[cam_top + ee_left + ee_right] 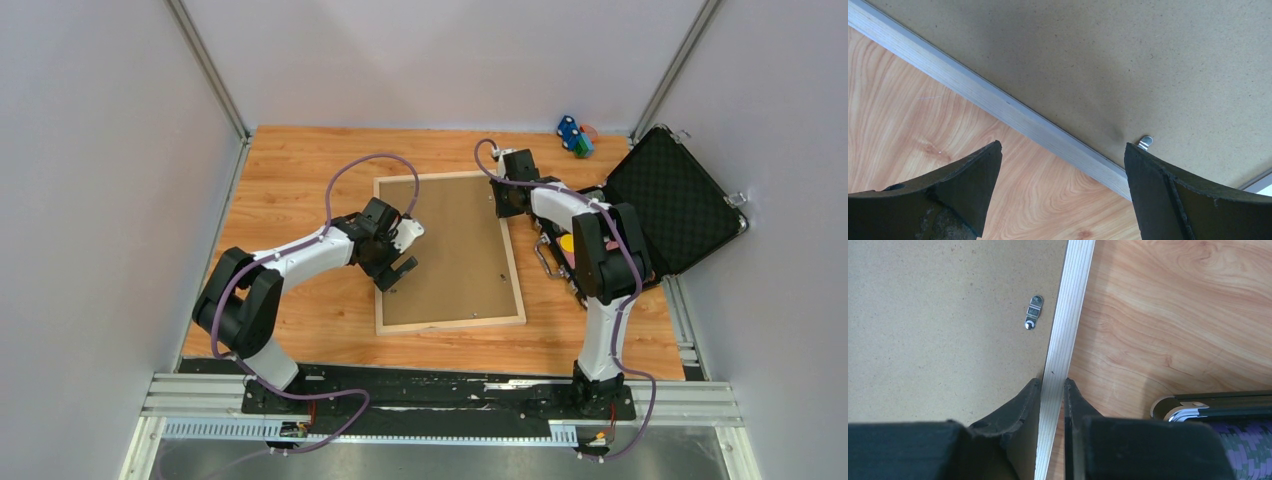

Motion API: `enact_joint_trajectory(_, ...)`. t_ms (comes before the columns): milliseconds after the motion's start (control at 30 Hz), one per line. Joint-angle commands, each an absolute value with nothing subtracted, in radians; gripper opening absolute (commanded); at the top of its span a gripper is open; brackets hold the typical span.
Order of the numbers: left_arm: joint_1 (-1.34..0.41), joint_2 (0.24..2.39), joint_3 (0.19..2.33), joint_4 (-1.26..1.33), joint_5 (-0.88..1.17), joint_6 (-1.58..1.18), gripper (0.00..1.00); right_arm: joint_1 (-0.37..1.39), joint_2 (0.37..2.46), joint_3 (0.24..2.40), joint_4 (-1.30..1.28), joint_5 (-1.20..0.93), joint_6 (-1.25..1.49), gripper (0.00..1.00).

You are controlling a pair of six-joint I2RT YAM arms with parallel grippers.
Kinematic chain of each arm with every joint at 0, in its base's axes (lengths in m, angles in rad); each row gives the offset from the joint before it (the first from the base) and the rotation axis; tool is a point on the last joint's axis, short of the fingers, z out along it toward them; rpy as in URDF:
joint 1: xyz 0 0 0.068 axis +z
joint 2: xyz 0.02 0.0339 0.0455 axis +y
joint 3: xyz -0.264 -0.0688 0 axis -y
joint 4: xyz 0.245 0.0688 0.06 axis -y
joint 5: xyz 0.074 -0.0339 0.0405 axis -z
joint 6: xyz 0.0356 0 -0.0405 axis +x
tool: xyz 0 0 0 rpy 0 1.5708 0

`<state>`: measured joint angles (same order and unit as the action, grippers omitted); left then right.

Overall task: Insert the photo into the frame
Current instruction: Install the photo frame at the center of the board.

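The frame lies flat in the middle of the table, back side up, with the brown backing board filling its pale wood rails. A small metal turn clip sits on the board just inside the right rail.

Your right gripper is at that right rail near the far corner. Its jaws are narrow, one finger on the board side and one on the table side, pinching the rail between them. That arm rises from its base, bends beside the open black case, and its forearm reaches away and to the left, down to the frame.

Your left gripper hangs over the frame's left rail about halfway along, jaws spread wide and holding nothing. One finger is above the bare table and the other above the board by a second clip. The left arm's elbow is folded far out to the left, and its forearm runs rightward to the frame.
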<state>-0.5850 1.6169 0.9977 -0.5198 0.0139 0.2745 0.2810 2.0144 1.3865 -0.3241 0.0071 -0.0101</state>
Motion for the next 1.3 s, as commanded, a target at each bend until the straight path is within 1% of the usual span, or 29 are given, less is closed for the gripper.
enact_joint_trajectory(0,-0.586,1.599,1.011,-0.51,0.064,0.269,1.0,0.267,2.053,1.392,-0.335,0.017,-0.024,0.0)
enact_joint_trajectory(133,-0.586,1.625,1.024,-0.509,0.062,0.259,1.0,0.267,2.056,1.394,-0.337,-0.016,-0.024,0.0)
enact_joint_trajectory(467,-0.586,1.668,1.033,-0.496,0.054,0.252,1.0,0.267,2.053,1.393,-0.338,-0.02,-0.026,0.0)
enact_joint_trajectory(833,-0.587,1.649,1.01,-0.519,0.15,0.275,1.0,0.267,2.063,1.394,-0.339,-0.017,-0.031,0.0)
enact_joint_trajectory(1267,-0.586,1.631,0.986,-0.578,0.204,0.315,1.0,0.268,2.063,1.394,-0.34,-0.02,-0.03,0.0)
